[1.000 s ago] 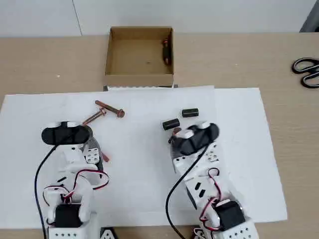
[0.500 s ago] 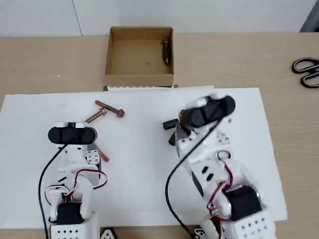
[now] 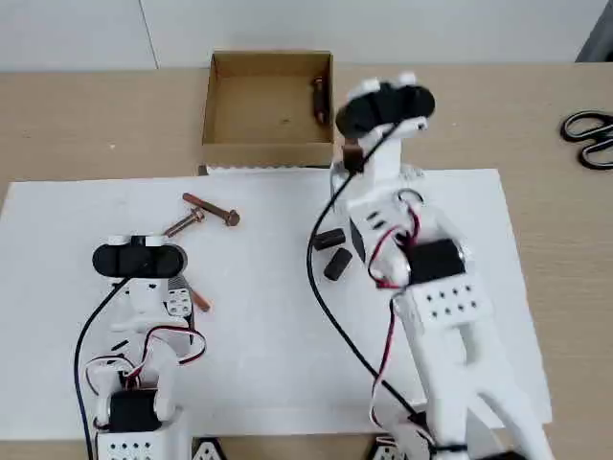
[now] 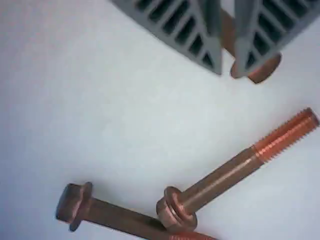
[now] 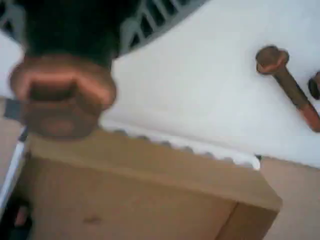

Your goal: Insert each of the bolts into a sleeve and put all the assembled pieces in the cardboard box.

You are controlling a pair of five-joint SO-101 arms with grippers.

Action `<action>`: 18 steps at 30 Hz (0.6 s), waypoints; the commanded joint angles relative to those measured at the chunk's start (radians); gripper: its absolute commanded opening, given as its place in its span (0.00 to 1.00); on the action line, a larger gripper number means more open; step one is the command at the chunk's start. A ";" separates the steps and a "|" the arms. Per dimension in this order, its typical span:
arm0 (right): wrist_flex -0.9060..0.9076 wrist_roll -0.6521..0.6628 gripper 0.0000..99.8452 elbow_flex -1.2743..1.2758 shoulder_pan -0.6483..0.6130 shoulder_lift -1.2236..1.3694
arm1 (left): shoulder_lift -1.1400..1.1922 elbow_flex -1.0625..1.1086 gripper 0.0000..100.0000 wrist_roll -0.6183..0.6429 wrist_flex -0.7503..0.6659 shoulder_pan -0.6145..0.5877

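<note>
While right end effector [image 3: 352,161] grips bolt [image 5: 62,95] | cardboard box [image 3: 268,153] beside | scissors [image 3: 586,137] apart

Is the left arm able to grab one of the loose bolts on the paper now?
Probably yes: the way to the loose bolts looks free, and its jaws are empty.

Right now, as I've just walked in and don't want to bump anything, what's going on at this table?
It's mid-assembly. The right gripper holds a sleeved bolt beside the cardboard box, where one finished piece lies. The left gripper hovers empty over the paper. Three loose bolts and two sleeves lie on it.
</note>
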 commanded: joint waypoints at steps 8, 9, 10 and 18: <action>-0.263 0.097 0.00 -0.423 0.010 0.507 | -0.006 -0.008 0.01 0.002 0.005 -0.005; -0.288 0.109 0.00 -0.460 0.010 0.555 | -0.006 -0.008 0.01 0.002 0.006 -0.005; -0.309 0.123 0.00 -0.499 0.008 0.605 | -0.006 -0.008 0.01 0.002 0.006 -0.005; -0.456 0.192 0.00 -0.815 0.008 0.984 | -0.006 -0.008 0.01 0.002 0.006 -0.005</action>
